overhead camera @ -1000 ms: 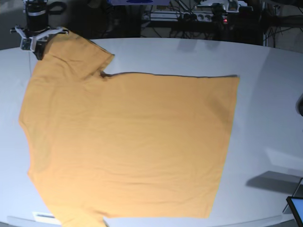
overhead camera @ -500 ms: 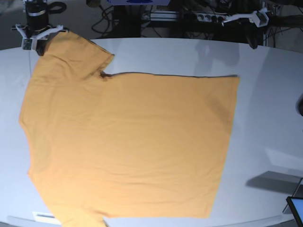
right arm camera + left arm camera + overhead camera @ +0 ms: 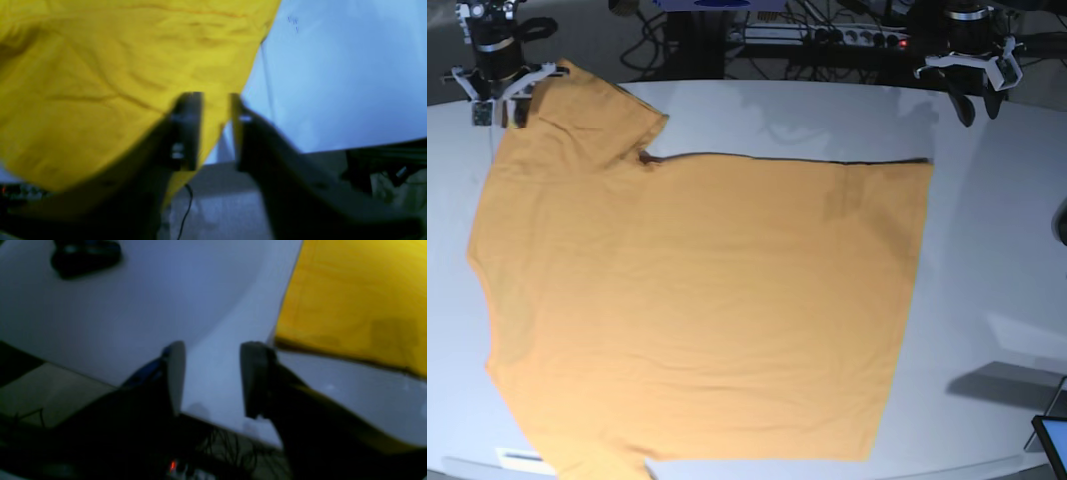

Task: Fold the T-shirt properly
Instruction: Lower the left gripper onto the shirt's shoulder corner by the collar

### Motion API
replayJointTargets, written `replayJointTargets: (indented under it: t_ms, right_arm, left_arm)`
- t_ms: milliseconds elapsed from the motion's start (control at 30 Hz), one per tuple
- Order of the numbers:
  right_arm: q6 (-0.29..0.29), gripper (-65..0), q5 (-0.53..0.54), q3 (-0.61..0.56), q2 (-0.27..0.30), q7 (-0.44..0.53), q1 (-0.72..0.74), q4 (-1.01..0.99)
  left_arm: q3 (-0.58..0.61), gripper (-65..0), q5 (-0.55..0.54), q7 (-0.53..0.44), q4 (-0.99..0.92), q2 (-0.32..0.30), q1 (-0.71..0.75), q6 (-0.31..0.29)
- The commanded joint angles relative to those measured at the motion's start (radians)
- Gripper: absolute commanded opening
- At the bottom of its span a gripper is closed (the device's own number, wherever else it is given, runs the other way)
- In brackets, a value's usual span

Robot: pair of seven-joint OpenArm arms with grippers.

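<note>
- Base view: we see the large plain orange-yellow short-sleeved T-shirt [image 3: 697,300] of thin fabric spread flat on the pale grey-white tabletop [image 3: 987,250], one sleeve pointing to the far left corner and the hem running down the right side. Our right hand [image 3: 495,92] sits at the far left, at the tip of that sleeve; our left hand [image 3: 972,85] hangs at the far right edge of the tabletop, near the shirt's far hem corner but apart from it. A dark screen corner [image 3: 1052,440] shows at the lower right.
- Left wrist view: we see the left hand [image 3: 211,380] with its two fingers parted to a moderate gap and only bare tabletop [image 3: 150,300] between them. The T-shirt [image 3: 353,296] lies just beside the one finger; we cannot tell whether they touch. A blurred black object [image 3: 85,255] lies at the upper left.
- Right wrist view: we see the right hand [image 3: 217,130] with a narrow-to-moderate gap between its dark fingers, held over the sleeve edge of the T-shirt [image 3: 116,76]. No fabric sits between them.
</note>
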Motion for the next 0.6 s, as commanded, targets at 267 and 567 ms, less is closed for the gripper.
replayJointTargets:
  t_ms: [267, 567]
  right_arm:
    - [0.349, -30.3, 0.355, 0.339, 0.006, -0.144, 0.044, 0.024]
    - [0.456, -30.3, 0.355, 0.402, 0.046, -0.389, 0.196, 0.008]
  left_arm:
    - [-0.246, -33.1, -0.372, 0.211, 0.019, -0.012, -0.005, -0.37]
    - [-0.48, -33.1, -0.365, 0.548, 0.01, -0.026, -0.125, -0.648]
